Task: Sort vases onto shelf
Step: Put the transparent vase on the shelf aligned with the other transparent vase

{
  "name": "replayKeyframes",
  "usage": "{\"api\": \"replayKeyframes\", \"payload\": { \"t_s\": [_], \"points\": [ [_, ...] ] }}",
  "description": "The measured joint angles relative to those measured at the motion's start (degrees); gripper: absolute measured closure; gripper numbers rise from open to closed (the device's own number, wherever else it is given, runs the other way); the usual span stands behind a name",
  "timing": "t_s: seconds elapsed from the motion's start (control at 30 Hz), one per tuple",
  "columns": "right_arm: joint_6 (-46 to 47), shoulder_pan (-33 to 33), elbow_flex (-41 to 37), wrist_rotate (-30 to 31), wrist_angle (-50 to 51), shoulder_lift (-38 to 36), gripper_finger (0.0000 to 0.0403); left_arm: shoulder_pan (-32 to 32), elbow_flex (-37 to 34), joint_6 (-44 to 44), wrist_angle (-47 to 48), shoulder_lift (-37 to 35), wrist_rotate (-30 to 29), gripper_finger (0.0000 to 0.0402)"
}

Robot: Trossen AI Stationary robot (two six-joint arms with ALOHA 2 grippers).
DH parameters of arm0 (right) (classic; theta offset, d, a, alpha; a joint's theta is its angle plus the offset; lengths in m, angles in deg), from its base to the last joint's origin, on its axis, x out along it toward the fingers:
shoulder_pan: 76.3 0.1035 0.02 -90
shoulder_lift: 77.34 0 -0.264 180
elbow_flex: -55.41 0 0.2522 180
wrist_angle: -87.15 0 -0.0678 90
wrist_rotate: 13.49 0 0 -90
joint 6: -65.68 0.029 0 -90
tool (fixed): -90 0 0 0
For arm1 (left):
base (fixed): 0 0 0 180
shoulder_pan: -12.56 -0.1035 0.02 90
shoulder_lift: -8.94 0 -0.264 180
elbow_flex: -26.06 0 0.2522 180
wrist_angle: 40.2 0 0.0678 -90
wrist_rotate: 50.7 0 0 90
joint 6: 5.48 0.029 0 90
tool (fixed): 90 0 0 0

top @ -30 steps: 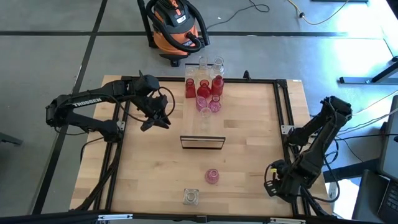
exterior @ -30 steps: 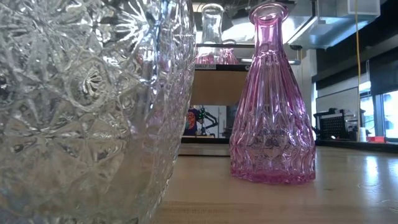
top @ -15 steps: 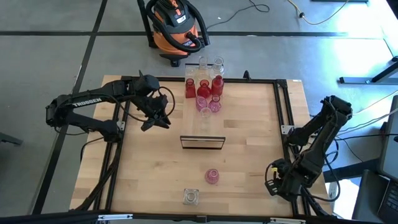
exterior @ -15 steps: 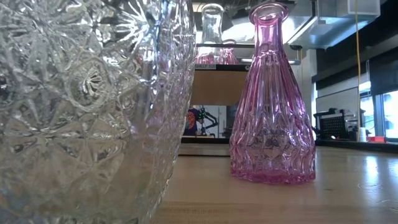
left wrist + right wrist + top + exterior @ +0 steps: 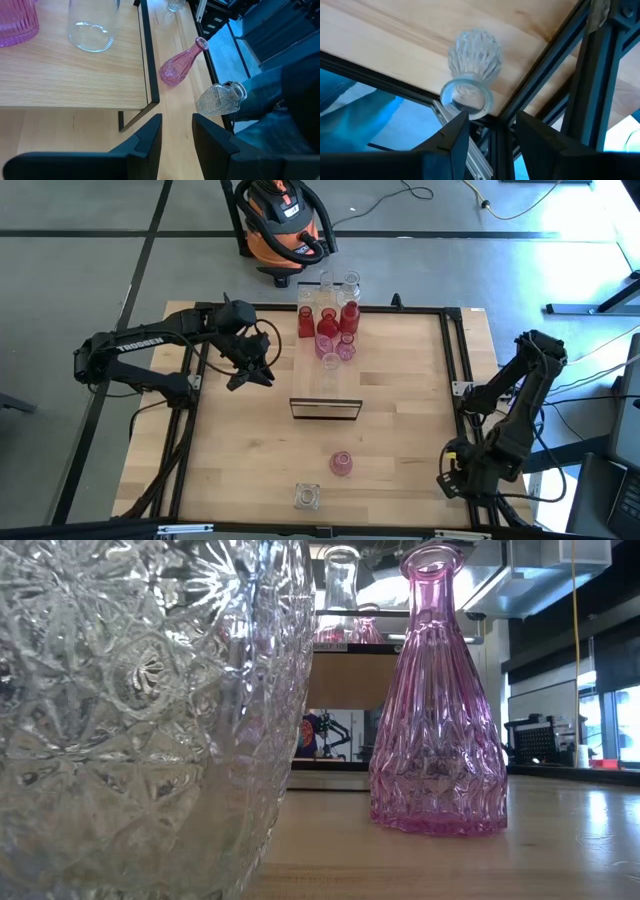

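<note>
the left gripper [image 5: 262, 373], left of centre, and the right gripper [image 5: 452, 480], lower right, both stand parted and empty, vases [image 5: 328, 320] clustered top centre.

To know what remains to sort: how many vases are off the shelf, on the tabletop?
3: a pink vase before the shelf, a clear cut-glass vase near the table front edge, a ribbed clear vase at a table corner. More may be hidden.

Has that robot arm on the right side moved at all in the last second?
Yes. In the high view the right gripper has slid slightly rightward, away from the pink vase and toward the table's right edge.
</note>
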Motion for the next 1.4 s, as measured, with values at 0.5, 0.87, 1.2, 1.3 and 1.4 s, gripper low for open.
{"api": "replayKeyframes", "payload": {
  "t_s": [0.5, 0.87, 1.2, 1.3, 1.4],
  "points": [
    [0.0, 0.5, 0.1, 1.0, 2.1, 2.0, 0.0253, 0.0, 0.0, -0.9, 0.0, 0.0, -0.1, 0.0301],
    [-1.5, -3.4, 0.1, 2.2, -1.0, 6.3, 0.0255, 0.0, 0.0, -1.0, 0.0, 0.0, -0.7, 0.0301],
    [-5.6, -8.0, -1.0, 4.5, -3.4, 6.7, 0.0390, 0.0, 0.0, -1.0, 0.0, 0.0, -1.0, 0.0301],
    [-6.8, -9.1, -1.3, 4.6, -3.3, 6.7, 0.0383, 0.0, 0.0, -1.0, 0.0, 0.0, -1.0, 0.0301],
    [-9.0, -10.9, -1.4, 5.5, -2.8, 6.3, 0.0391, 0.0, 0.0, -1.0, 0.0, 0.0, -1.0, 0.0301]
  ]
}}
